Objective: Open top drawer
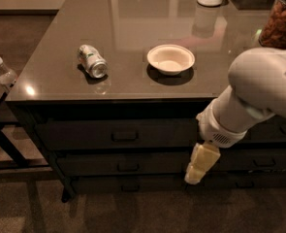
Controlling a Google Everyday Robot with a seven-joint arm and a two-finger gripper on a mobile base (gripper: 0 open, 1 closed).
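While the gripper (202,164) hangs low in the lower right of the frame, pointing down in front of the drawer fronts, it carries nothing that can be seen — whether it is released or clenched cannot be told. Its pale tip sits below the level of the top drawer (84,136), off that drawer's right end. It is well apart from the small loop handle (124,136) at the drawer's centre, which lies to the left and a little higher. The white arm (259,89) slants up from the gripper to the right edge of the frame.

The top drawer runs just under the lip of the surface (133,28), its front level with the fronts below, so it looks fully shut. On the surface a can (92,61) lies on its side left of centre and a white bowl (170,58) stands near the middle.

By my reading the task has hardly begun — nothing is open and the handle is untouched. All of it is left: bring the gripper up and left to the handle, take hold, and pull the drawer out.
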